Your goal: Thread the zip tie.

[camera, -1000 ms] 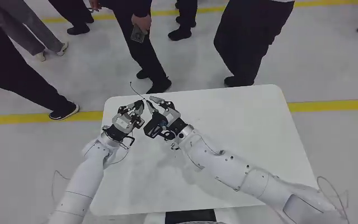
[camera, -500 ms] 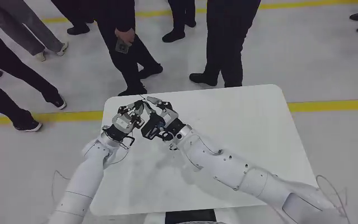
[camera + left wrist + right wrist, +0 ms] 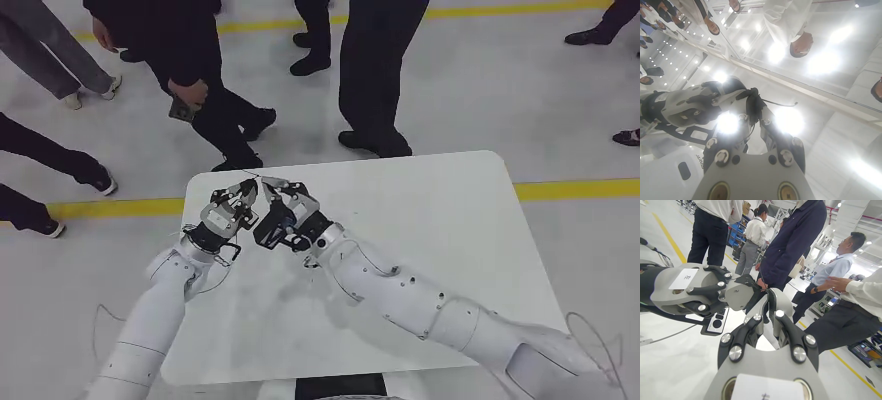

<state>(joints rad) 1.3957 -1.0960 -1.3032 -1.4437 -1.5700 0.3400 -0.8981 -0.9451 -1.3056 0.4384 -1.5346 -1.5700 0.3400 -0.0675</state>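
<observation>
Right gripper (image 3: 768,294) nearer left gripper (image 3: 749,281), both tight on thin black zip tie (image 3: 766,290).

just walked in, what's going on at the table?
Both arms are working on a black zip tie, held up over the far left corner of the white table. The left gripper and the right gripper meet tip to tip, each apparently shut on the tie, with a thin tail sticking out free. Whether the tail has gone through the head is too small to tell.
</observation>
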